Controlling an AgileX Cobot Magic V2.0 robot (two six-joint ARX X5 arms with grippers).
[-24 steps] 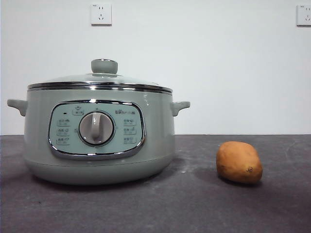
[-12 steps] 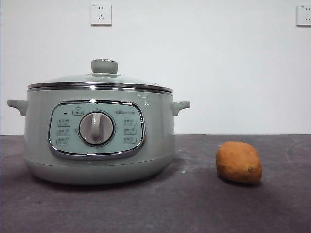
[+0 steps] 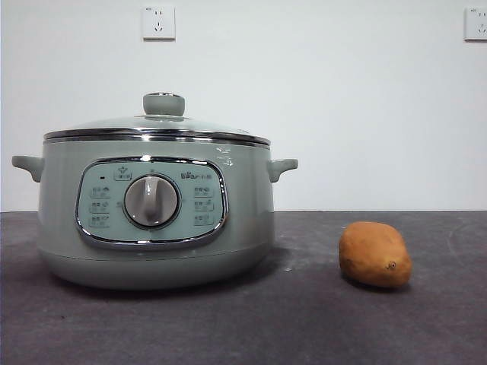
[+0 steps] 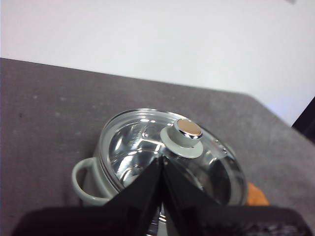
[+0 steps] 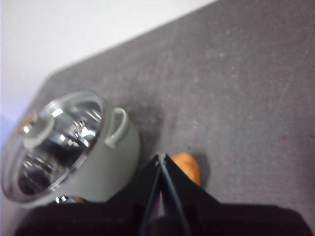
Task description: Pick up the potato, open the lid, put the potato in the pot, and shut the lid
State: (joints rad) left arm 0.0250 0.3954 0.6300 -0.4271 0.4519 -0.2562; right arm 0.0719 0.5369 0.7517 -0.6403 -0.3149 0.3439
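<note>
The pale sage-green pot (image 3: 156,209) stands at the left of the dark table, with the glass lid (image 3: 152,123) resting shut on it. The orange-brown potato (image 3: 374,254) lies on the table to the pot's right. Neither arm shows in the front view. My left gripper (image 4: 161,160) is shut and empty, high above the pot (image 4: 93,179), with the lid's knob (image 4: 184,135) just beyond its tips. My right gripper (image 5: 160,158) is shut and empty, high above the table, with the potato (image 5: 186,167) partly hidden behind its jaws and the pot (image 5: 74,147) beside it.
A white wall with two sockets (image 3: 158,22) stands behind the table. The dark grey tabletop (image 3: 319,319) stretches in front of and around the pot and potato.
</note>
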